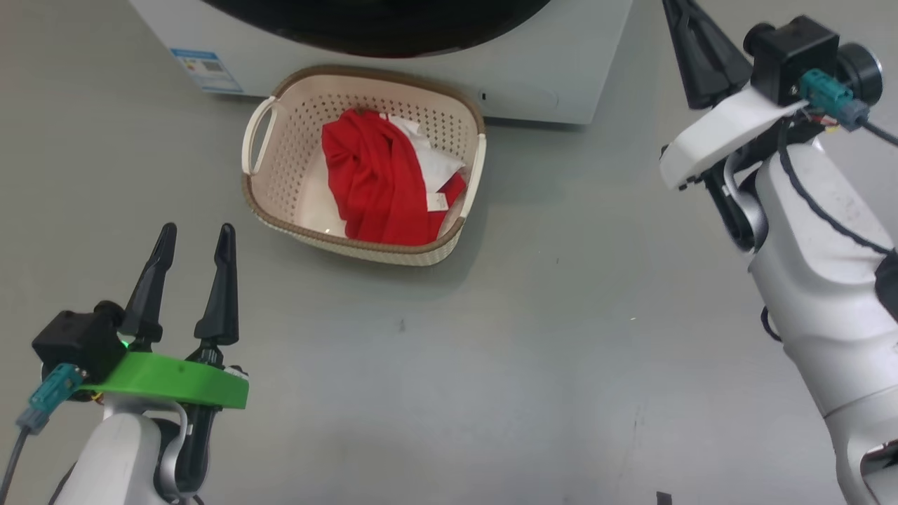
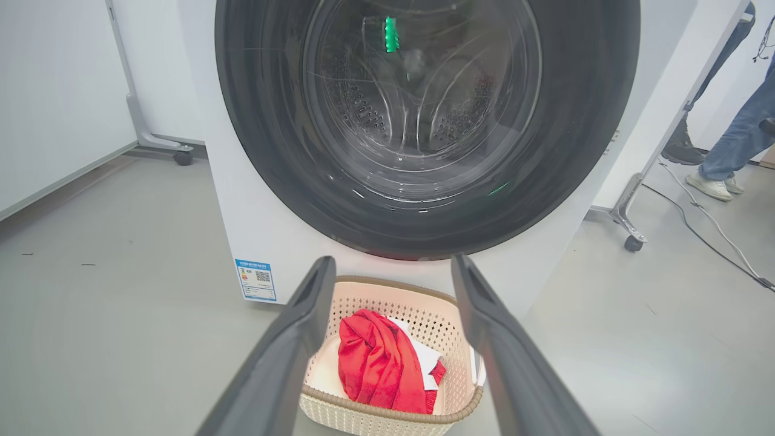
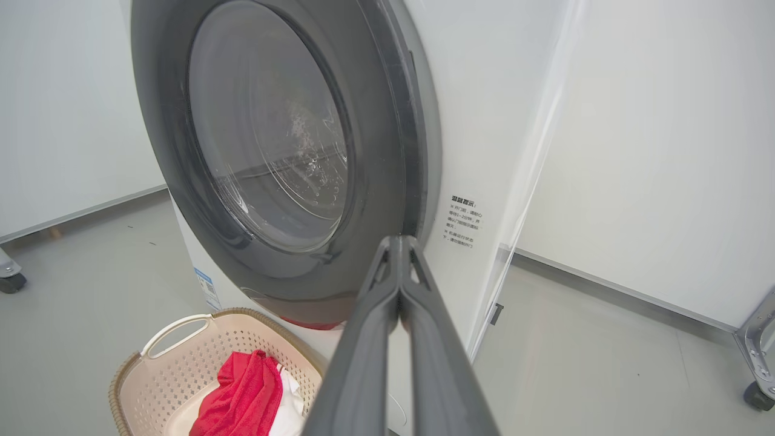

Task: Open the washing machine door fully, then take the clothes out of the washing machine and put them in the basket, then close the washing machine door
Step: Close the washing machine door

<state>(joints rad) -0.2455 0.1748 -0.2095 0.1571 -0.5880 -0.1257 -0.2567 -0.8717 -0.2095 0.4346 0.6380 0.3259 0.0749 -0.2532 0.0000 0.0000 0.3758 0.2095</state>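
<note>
The washing machine door [image 3: 266, 139] fills the upper left of the right wrist view and lies close against the washing machine [image 3: 478, 121]; I cannot tell whether it is latched. The right end effector [image 3: 398, 242], fingers together, points at its rim: better to push there squarely and firmly. The left end effector [image 1: 196, 235] stands wide and empty. The clothes [image 1: 372, 182] lie in the basket [image 1: 365, 73].

My left gripper [image 1: 197, 235] has two long black tapered fingers [image 1: 220, 280] on a bright green collar [image 1: 168, 379], with a black camera box [image 1: 74, 344] and teal plug [image 1: 52, 393]. My right arm [image 1: 814, 280] is white, lightly scuffed, with a white collar [image 1: 722, 133] and looping black cable [image 1: 828, 221].
</note>
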